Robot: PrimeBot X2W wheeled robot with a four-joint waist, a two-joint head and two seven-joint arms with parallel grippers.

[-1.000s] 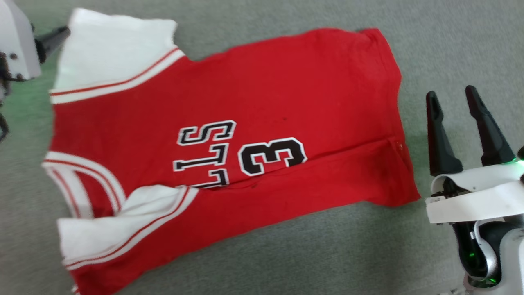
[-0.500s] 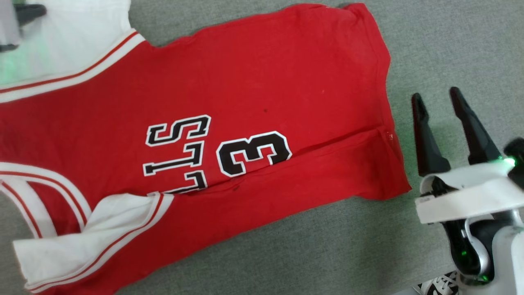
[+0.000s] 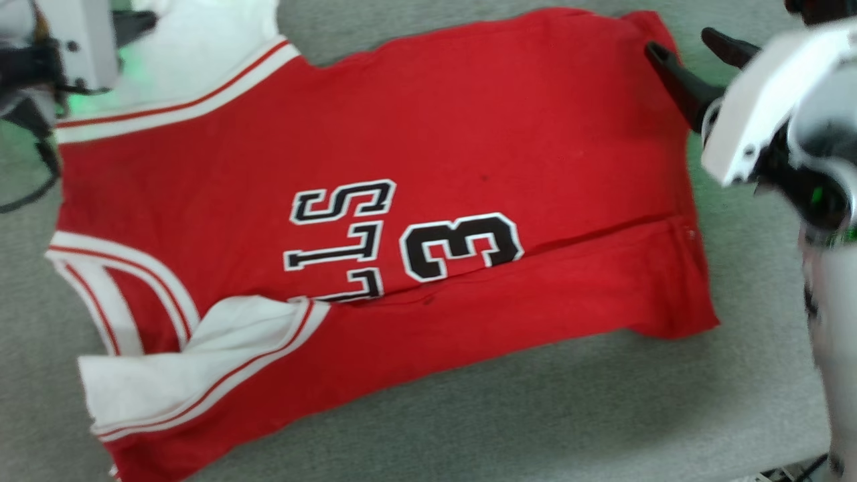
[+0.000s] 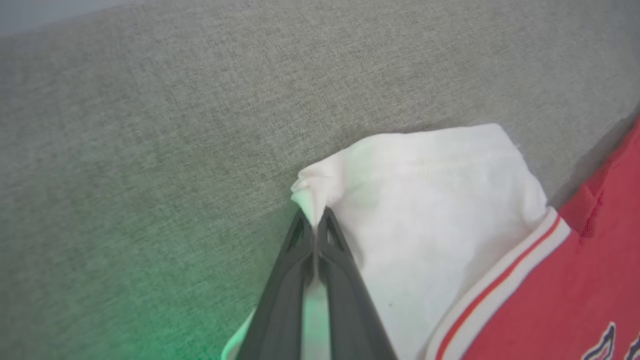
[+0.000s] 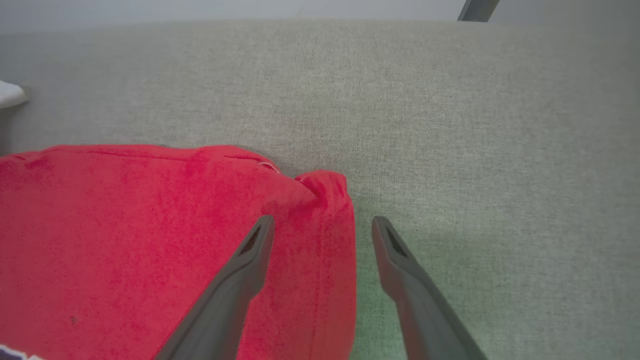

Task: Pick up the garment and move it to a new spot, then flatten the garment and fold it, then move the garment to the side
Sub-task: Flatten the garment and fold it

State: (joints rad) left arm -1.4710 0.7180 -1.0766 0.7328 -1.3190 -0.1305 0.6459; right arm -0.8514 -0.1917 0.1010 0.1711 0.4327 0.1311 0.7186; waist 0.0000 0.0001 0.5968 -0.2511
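in your head view the garment (image 3: 469, 134) lies spread on the grey surface (image 3: 535, 415), numerals up; your right gripper (image 3: 683, 43) hangs at its far right corner; in your left wrist view the left gripper (image 4: 315, 220) is pinched tight on a white sleeve corner; in your right wrist view the jaws stand apart, one finger over the red corner, one over the grey, gripping nothing

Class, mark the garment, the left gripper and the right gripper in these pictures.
garment (image 3: 469, 134), head view, red body above the numeral.
left gripper (image 4: 315, 221), left wrist view, midway between its fingertips, shut on the garment.
right gripper (image 5: 322, 221), right wrist view, midway between its open fingertips.
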